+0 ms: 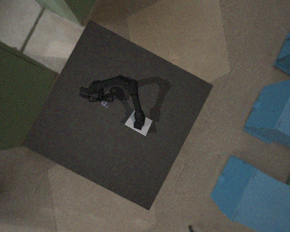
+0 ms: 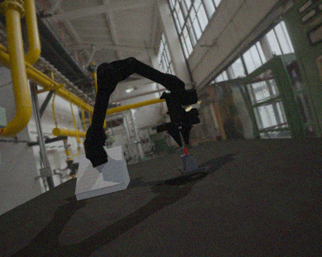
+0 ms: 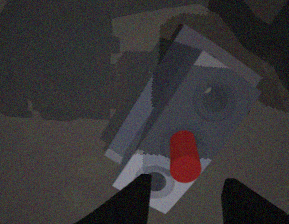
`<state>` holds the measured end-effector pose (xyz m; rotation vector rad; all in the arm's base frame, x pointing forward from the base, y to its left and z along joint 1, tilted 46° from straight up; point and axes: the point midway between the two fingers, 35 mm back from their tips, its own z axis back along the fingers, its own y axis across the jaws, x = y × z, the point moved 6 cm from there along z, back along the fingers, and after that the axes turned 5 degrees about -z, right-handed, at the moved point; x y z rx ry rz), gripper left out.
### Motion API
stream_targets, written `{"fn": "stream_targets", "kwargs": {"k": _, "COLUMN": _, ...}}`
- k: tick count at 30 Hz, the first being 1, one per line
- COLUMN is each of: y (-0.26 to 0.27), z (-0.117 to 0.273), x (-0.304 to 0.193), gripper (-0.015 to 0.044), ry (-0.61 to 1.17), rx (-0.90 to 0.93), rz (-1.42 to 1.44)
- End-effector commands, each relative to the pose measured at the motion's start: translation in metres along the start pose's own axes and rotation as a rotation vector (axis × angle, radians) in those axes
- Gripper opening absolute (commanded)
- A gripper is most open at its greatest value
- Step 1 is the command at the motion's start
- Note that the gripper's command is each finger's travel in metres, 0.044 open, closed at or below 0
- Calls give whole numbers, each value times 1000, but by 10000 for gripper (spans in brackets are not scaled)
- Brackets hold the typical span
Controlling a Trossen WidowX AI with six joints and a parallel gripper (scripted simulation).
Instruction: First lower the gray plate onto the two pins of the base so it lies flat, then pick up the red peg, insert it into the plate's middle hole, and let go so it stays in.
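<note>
The gray plate (image 3: 227, 127) lies over the base (image 3: 140, 120), with a round pin or hole visible near each end; it looks flat. Together they form a small gray block (image 2: 188, 162) (image 1: 105, 104) on the dark surface. The red peg (image 3: 185, 162) (image 2: 186, 151) stands in the plate's middle, where the middle hole is, with a short length sticking up. Its depth in the hole is hidden. My gripper (image 2: 184, 145) (image 3: 187, 186) is open just above the peg, with gaps between the peg and both fingers.
A white block (image 1: 131, 124) (image 2: 101, 192) sits under the arm's foot on the dark square surface (image 1: 105, 151). Blue boxes (image 1: 265, 197) stand beyond its right side and a green shape (image 1: 16, 97) beyond its left.
</note>
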<state>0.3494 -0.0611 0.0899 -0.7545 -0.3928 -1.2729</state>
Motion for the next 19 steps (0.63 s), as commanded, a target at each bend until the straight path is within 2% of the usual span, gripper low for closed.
{"fn": "stream_targets", "kwargs": {"k": 1, "y": 0, "z": 4, "x": -1, "gripper": 150, "ry": -7, "rx": 3, "rz": 1}}
{"fn": "stream_targets", "kwargs": {"k": 19, "y": -2, "z": 13, "x": -3, "gripper": 150, "ry": -6, "rx": 3, "rz": 2}}
